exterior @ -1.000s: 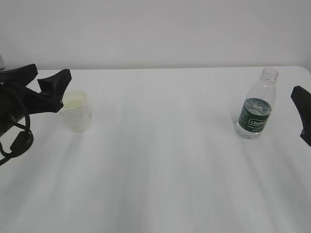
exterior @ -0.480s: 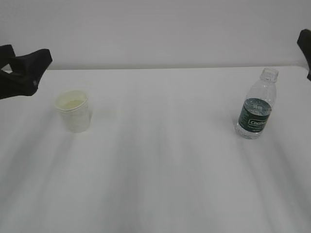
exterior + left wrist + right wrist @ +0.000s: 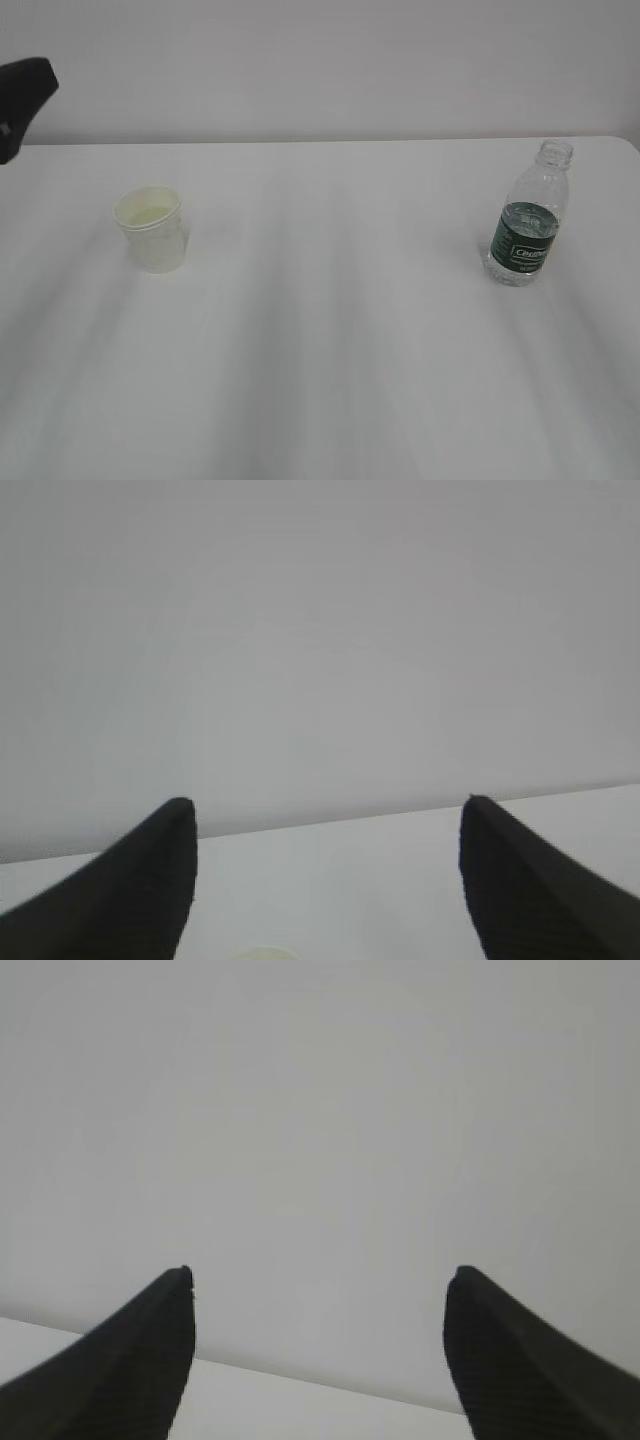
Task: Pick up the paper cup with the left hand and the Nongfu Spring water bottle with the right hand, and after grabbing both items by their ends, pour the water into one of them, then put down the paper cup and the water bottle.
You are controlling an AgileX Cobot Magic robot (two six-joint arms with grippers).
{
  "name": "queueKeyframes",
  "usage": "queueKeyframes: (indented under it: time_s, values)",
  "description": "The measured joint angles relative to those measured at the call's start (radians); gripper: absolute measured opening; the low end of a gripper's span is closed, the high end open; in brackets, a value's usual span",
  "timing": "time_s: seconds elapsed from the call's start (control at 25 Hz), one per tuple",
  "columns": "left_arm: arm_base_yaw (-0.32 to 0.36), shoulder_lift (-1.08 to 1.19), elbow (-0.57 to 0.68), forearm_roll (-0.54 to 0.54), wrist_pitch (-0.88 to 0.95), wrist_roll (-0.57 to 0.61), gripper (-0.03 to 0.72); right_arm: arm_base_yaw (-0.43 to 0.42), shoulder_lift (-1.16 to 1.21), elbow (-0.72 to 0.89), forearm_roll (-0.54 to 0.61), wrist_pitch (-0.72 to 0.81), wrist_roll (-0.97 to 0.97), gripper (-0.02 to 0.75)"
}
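Paper cup [image 3: 151,229] stands upright on the white table [image 3: 330,330], far to the left of the Nongfu Spring water bottle [image 3: 527,217]. Nothing touches it. Cream inside with a pale, slightly greenish bottom; cannot tell from this angle whether liquid is in it.

The bottle is upright near the table's right edge, clear cap on, dark green label facing the camera. Water [image 3: 512,272] shows in the lower body only (level hard to read behind the label).

Left hand [image 3: 325,885]: fingers spread wide, nothing between them. In the exterior view only a black tip of it [image 3: 22,90] shows at the upper left edge, above and well left of the cup, far from the bottle. Its wrist camera looks mostly at the grey wall [image 3: 320,630], with the table's far edge low in frame and a sliver of cup rim [image 3: 262,953] at the bottom between the fingers.

Right hand [image 3: 318,1350]: fingers equally wide apart, holding nothing. Out of frame in the exterior view, so its place relative to the bottle can't be told. Its camera sees wall and a strip of table, no bottle.
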Motion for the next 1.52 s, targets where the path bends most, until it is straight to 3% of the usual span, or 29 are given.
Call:
queueKeyframes:
  time_s: [0.52,0.8,1.52]
  values:
    - [0.000,-0.260,-0.195,-0.002,0.358,0.000,0.587,0.000,-0.263,-0.075,-0.011,0.294,-0.003,0.590]
    - [0.000,-0.382,-0.274,0.060,0.592,0.000,0.587,0.000,-0.374,-0.136,-0.051,0.514,-0.005,0.590]
    - [0.000,-0.703,-0.291,0.108,1.113,0.000,0.586,0.000,-0.667,-0.169,-0.071,0.874,-0.005,0.590]
